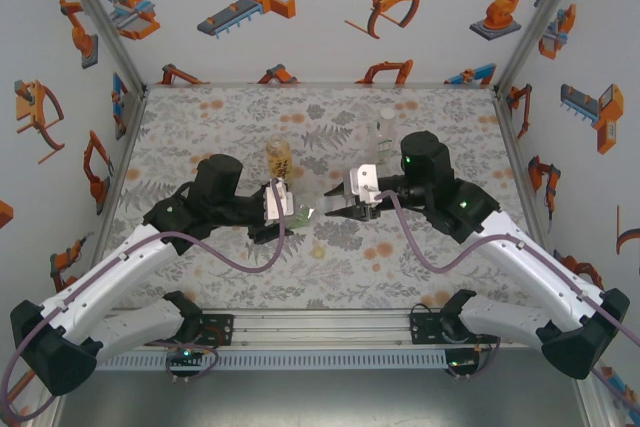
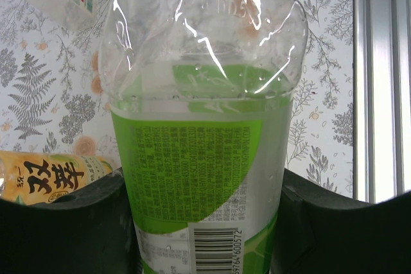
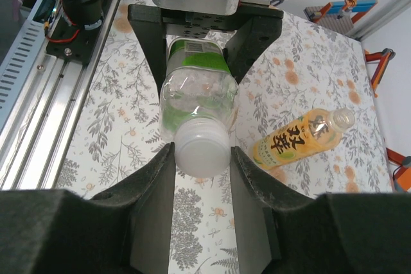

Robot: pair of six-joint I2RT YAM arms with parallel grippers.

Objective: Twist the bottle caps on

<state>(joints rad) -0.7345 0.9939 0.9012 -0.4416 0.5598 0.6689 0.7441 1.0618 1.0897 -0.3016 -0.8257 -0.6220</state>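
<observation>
My left gripper (image 2: 204, 222) is clamped round the label of the squat green-tinted clear plastic bottle (image 3: 196, 94), holding it on its side. Its long axis runs left to right, neck towards my right arm. My right gripper (image 3: 202, 162) is closed on the whitish round plastic screw cap (image 3: 201, 149), which sits on that neck, dead ahead of the fingers and in line with them. I judge the coming twist turns about that axis. The cap looks matte and rigid. The bottle wall is thin, glossy and dented, so it will likely give.
</observation>
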